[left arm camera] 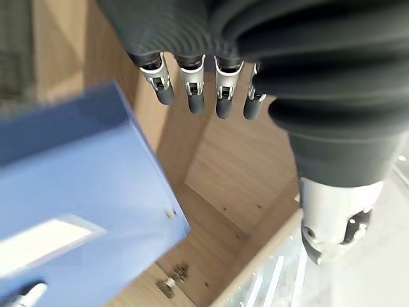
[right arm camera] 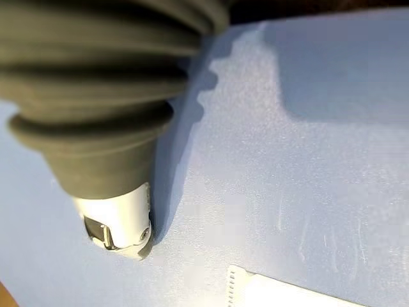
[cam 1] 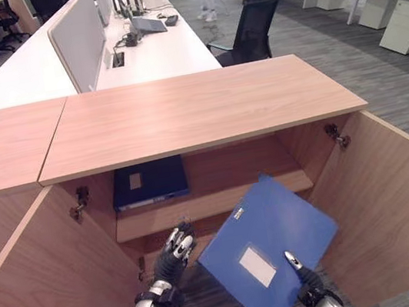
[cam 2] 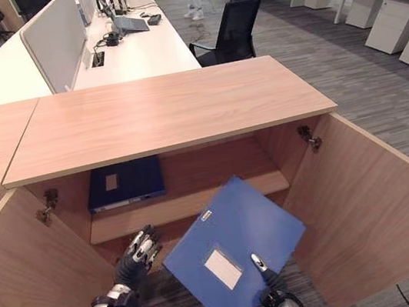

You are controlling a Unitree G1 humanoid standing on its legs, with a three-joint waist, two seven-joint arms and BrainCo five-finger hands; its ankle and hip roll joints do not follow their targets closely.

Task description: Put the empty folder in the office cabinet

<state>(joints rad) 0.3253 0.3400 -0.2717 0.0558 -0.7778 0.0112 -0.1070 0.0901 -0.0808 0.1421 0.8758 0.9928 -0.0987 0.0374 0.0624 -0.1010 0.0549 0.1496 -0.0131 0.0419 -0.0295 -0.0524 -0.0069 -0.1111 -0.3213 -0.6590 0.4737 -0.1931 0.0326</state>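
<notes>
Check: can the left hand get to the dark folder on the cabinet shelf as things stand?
Probably yes. The left hand hangs open just below the shelf edge, with the dark folder lying flat above it and nothing between. The blue folder, pinched by the right hand, sits off to its right, out of that path.

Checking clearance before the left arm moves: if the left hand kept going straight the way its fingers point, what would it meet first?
Probably the front edge of the cabinet's shelf, just ahead of the open left hand; depth is unclear, so it may pass beneath into the lower compartment.
</notes>
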